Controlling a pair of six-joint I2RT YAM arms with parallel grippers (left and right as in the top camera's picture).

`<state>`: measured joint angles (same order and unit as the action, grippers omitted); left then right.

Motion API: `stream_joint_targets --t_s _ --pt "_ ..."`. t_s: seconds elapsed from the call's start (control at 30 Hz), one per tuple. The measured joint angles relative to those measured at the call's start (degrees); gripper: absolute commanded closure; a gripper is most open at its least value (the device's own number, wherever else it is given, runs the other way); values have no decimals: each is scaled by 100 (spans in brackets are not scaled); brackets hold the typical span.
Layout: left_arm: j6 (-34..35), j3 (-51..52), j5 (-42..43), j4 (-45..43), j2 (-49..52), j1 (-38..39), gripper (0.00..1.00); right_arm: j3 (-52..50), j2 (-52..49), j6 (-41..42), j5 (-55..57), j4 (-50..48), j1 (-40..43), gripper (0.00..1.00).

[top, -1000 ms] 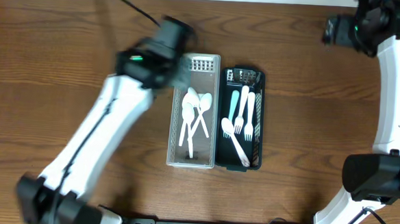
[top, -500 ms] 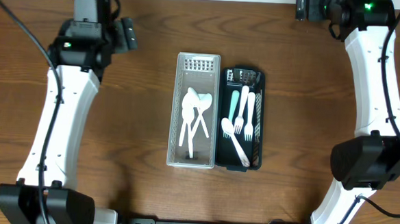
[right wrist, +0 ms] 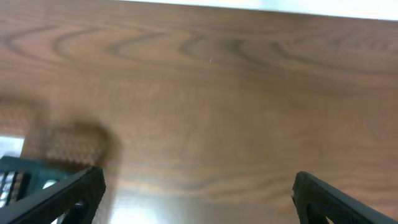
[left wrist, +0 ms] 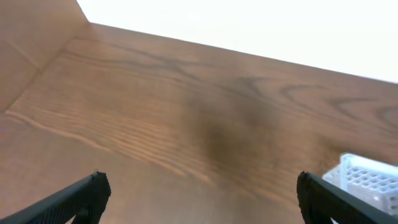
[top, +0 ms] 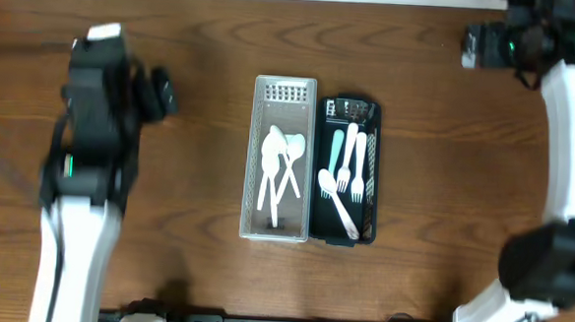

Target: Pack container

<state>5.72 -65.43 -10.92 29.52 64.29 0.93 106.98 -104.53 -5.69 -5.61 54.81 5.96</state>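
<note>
Left arm has swung clear of the clear tray (top: 249, 194), where it hovered a second ago, to the desk's (top: 215, 39) left side. The left end effector (left wrist: 200, 193) and right end effector (right wrist: 199, 186) are both released and empty. White spoons (top: 279, 166) lie in the clear tray and forks (top: 348, 174) in the adjoining black tray (top: 374, 166) at desk centre. No loose cutlery shows, so packing is judged complete.

Bright, even light; left arm (top: 89, 141) motion-blurred overhead, both wrist views soft.
</note>
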Motion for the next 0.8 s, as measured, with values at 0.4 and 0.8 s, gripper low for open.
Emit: stream_joint_targets --t_s 0.4,0.8 --pt "-2 3934 0 -743 -3438 4 2 -4826 3930 118 442 -2155 -599 1" --pt "-2 4472 -2 -741 -4181 4 2 -7206 4269 214 1064 -4610 -758 1"
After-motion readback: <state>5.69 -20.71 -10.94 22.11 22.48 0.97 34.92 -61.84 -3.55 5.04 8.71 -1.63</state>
